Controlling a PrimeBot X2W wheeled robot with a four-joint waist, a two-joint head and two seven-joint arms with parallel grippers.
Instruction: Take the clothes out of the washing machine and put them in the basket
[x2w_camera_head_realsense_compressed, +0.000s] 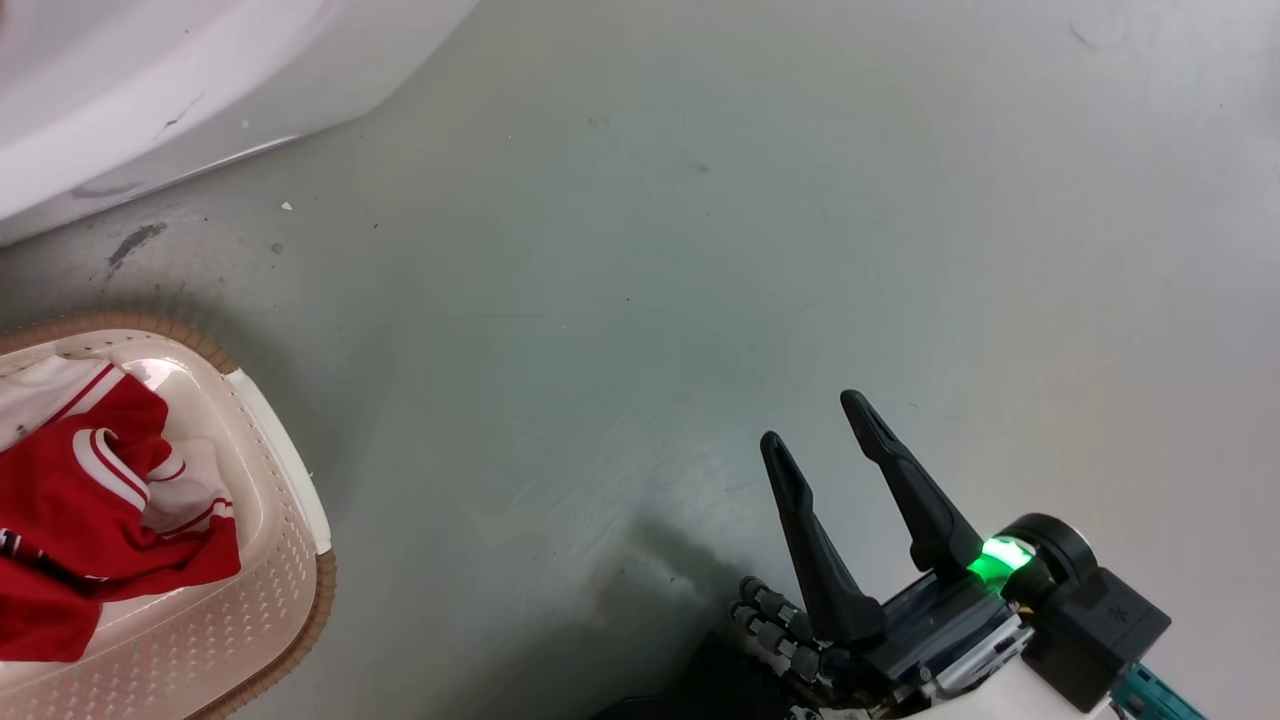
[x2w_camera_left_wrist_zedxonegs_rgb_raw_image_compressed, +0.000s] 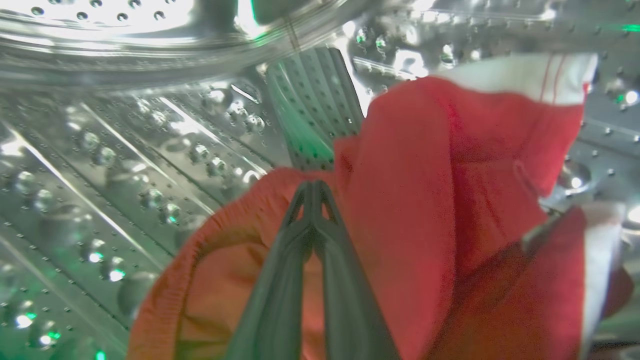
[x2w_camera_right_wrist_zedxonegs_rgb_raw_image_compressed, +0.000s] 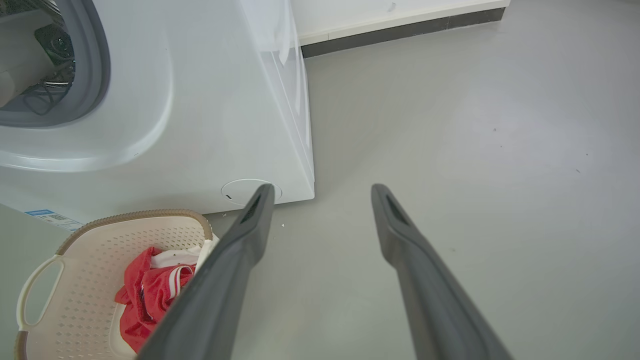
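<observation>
Inside the washing machine's steel drum (x2w_camera_left_wrist_zedxonegs_rgb_raw_image_compressed: 125, 145), my left gripper (x2w_camera_left_wrist_zedxonegs_rgb_raw_image_compressed: 312, 186) is shut on the elastic edge of a red garment (x2w_camera_left_wrist_zedxonegs_rgb_raw_image_compressed: 425, 200) with white trim, which hangs bunched around the fingers. The washing machine (x2w_camera_right_wrist_zedxonegs_rgb_raw_image_compressed: 200, 100) stands white at the upper left of the right wrist view, its grey-gasketed porthole (x2w_camera_right_wrist_zedxonegs_rgb_raw_image_compressed: 100, 65) open. The cream basket (x2w_camera_head_realsense_compressed: 270, 500) sits on the floor at the head view's left edge and holds red and white clothes (x2w_camera_head_realsense_compressed: 90, 500); the basket (x2w_camera_right_wrist_zedxonegs_rgb_raw_image_compressed: 100, 240) and those clothes (x2w_camera_right_wrist_zedxonegs_rgb_raw_image_compressed: 150, 290) show again below the machine. My right gripper (x2w_camera_head_realsense_compressed: 815, 420) hovers open over bare floor.
Grey floor (x2w_camera_head_realsense_compressed: 700, 250) spreads to the right of the machine and basket. A white wall base with a dark skirting strip (x2w_camera_right_wrist_zedxonegs_rgb_raw_image_compressed: 400, 30) runs along the back. The washer's lower front (x2w_camera_head_realsense_compressed: 120, 100) fills the head view's upper left corner.
</observation>
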